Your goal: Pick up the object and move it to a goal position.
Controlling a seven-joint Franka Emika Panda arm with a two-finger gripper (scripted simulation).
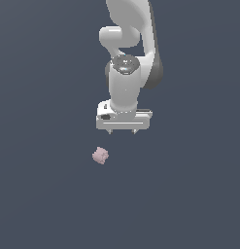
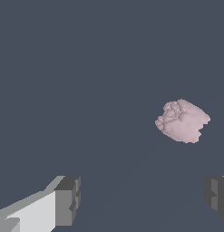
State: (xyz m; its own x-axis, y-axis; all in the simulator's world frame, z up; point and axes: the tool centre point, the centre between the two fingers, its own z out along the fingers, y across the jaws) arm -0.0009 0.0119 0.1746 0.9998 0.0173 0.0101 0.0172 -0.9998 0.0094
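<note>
- The object (image 1: 100, 155), a small pale pink lumpy blob, lies alone on the plain dark ground, free of any contact with the robot.
- The gripper (image 1: 122, 132) hangs above the ground with its two short fingertips pointing down; the object sits below it in the exterior view and a little toward the exterior view's left, near but clearly apart.
- In the wrist view the object (image 2: 182, 121) shows ahead of the fingers (image 2: 68, 199) rather than between them, and closer to one finger than the other, so the gripper (image 2: 143, 197) is not centred over it.
- The jaws stand wide apart with nothing held; the gap between them looks much broader than the blob.
- The blob is roughly as wide as it is long, so I judge no axis matters much for the grasp; any jaw orientation should fit.
- The coming move, as I read it, turns on this offset: shift the gripper sideways until the object lies midway between the fingers, then descend.
- No goal marker is visible in either view.
</note>
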